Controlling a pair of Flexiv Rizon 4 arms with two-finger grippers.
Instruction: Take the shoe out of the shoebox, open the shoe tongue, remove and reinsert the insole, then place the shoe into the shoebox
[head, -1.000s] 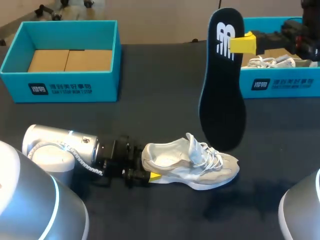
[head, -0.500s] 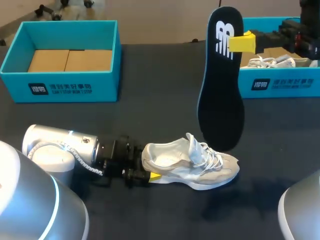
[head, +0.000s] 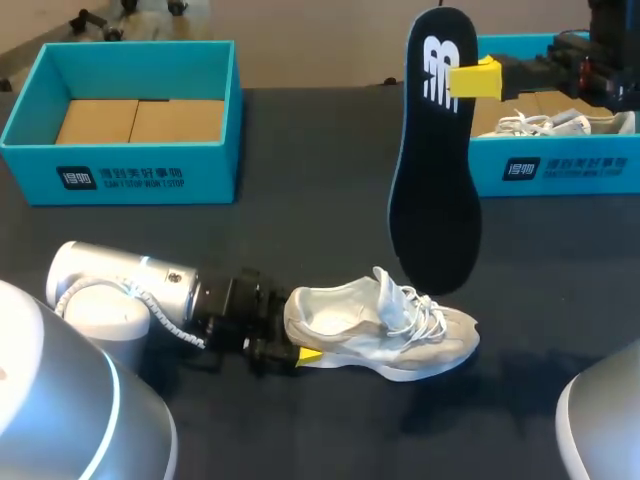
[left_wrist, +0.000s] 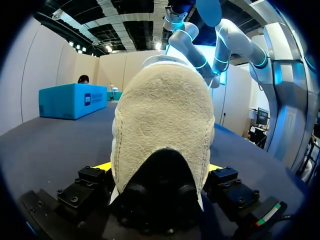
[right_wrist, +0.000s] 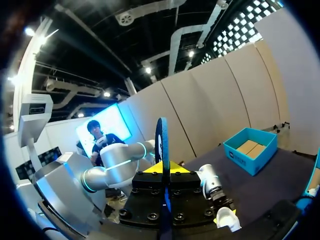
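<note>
On the dark table (head: 300, 220), left hand (head: 290, 340) pinches the shoe (head: 400, 335) by its heel; right hand (head: 463, 80) pinches the insole (head: 435, 200) above.

The shoe (head: 380, 335) is showing pale suede-like cloth, mesh and woven white laces; its heel (left_wrist: 162, 120) is looking rough and fuzzy. Above the shoe, the insole (head: 435, 200) is looking matt black and foamy. Under the shoe, the table (head: 300, 230) is showing a dark matt surface. Behind the shoe's heel, the left arm (head: 110, 285) is gleaming smooth silver. Beyond the shoe's heel, the shoebox (head: 120, 178) is showing matt teal card.
</note>
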